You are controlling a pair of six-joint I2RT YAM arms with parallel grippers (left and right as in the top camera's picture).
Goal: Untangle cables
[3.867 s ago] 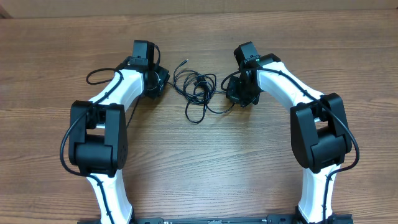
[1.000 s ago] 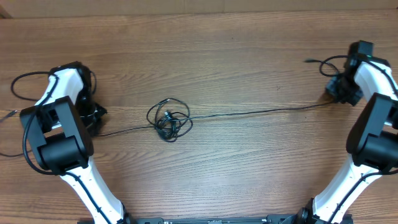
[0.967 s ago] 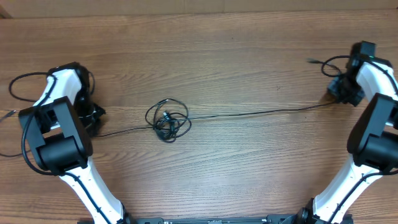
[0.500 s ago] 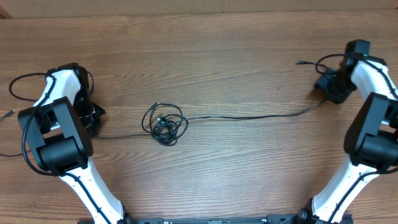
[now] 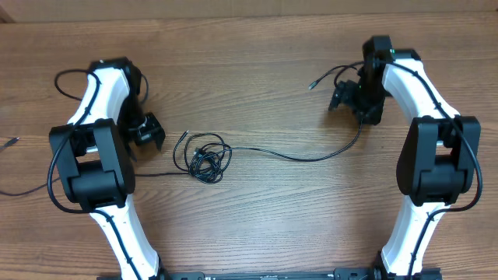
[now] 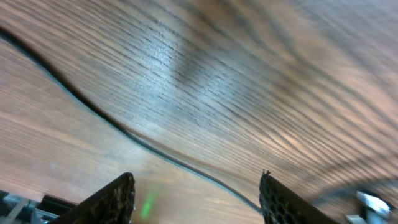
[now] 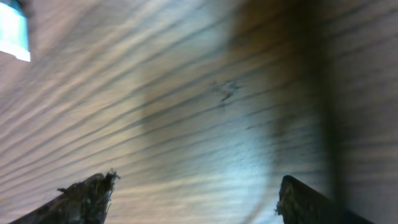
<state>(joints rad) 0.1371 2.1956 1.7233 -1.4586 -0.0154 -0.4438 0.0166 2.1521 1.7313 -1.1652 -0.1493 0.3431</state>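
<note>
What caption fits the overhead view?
Thin black cables, one strand trailing from a knotted bundle, lie on the wooden table between the open left hand and open right hand.

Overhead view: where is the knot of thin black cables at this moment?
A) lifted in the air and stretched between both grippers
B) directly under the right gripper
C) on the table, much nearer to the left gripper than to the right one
C: the knot of cables lies flat on the table, a short way from the left gripper, while the right gripper is far off on the other side.
</note>
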